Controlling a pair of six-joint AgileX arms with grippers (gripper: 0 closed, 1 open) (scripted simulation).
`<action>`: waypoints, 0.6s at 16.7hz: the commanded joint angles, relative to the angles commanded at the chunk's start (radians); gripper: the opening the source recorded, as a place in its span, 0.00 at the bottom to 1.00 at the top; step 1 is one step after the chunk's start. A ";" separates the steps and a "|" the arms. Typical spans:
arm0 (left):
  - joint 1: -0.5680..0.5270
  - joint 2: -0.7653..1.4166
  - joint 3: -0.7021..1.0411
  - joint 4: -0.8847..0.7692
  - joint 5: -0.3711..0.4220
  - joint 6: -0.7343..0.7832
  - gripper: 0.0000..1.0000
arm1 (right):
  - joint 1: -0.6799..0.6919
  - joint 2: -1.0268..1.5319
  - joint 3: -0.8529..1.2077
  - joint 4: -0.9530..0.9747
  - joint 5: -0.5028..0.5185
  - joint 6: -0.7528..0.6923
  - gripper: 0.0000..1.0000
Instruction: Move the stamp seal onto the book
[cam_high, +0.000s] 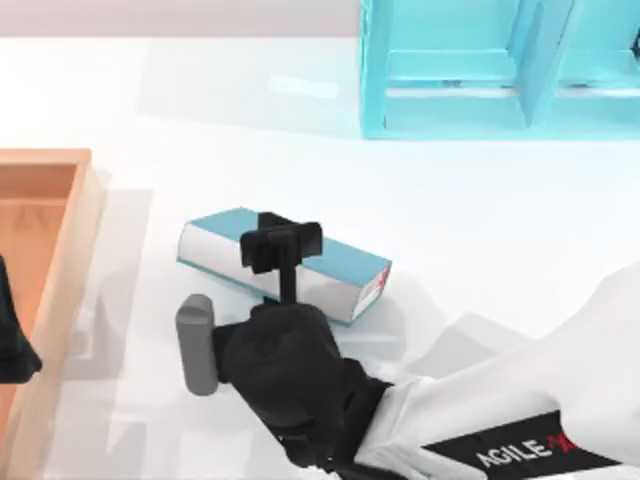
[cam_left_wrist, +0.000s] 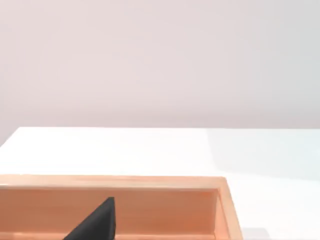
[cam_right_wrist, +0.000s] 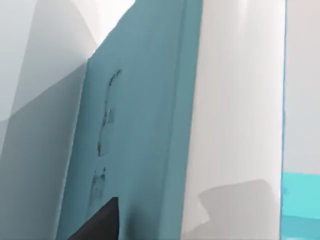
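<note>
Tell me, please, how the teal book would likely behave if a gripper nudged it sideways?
The book is tilted up on its long edge in my right gripper, so it would probably move with that gripper, not slide freely. Its thick block of white pages suggests it is fairly stiff and heavy. The table looks smooth, so it may slide easily once laid flat.
</note>
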 joint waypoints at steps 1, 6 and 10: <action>0.000 0.000 0.000 0.000 0.000 0.000 1.00 | 0.000 0.000 0.000 0.000 0.000 0.000 1.00; 0.000 0.000 0.000 0.000 0.000 0.000 1.00 | 0.039 -0.009 -0.010 -0.040 0.033 0.038 1.00; 0.000 0.000 0.000 0.000 0.000 0.000 1.00 | 0.204 -0.056 -0.043 -0.224 0.165 0.193 1.00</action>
